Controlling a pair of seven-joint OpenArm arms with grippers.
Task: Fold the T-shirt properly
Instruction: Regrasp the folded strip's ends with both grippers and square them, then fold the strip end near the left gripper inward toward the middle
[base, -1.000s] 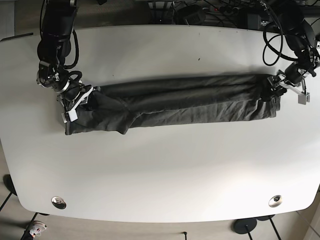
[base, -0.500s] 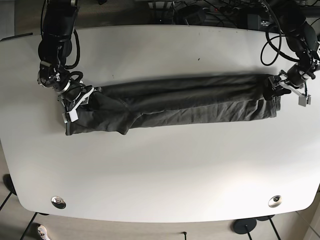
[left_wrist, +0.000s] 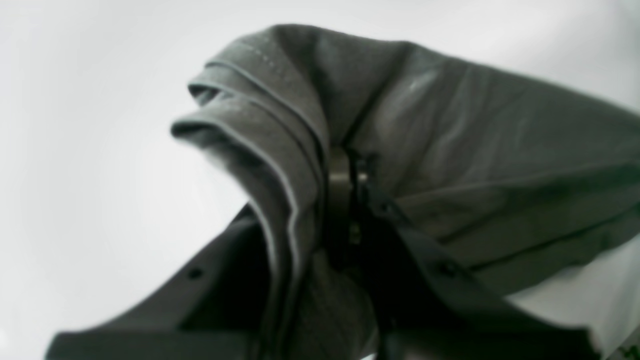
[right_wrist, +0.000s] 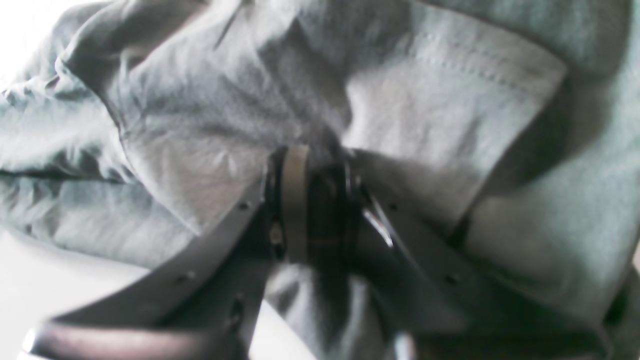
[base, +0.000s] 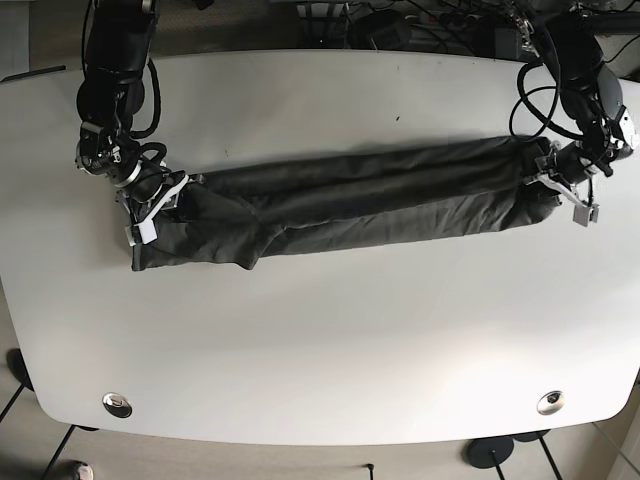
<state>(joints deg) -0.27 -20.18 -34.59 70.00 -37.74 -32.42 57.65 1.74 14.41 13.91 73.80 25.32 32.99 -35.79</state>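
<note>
T-shirt (base: 350, 195) lies across the white worktop (base: 320, 340) as a long dark band, already folded lengthwise, each end held by an arm. Left pincer (left_wrist: 345, 200) pinches the bunched hem layers; right pincer (right_wrist: 312, 200) is pressed together on cloth at the other end. Judging by this, the crosswise fold is in hand: next, one end should be carried over to the other, keeping edges aligned.
</note>
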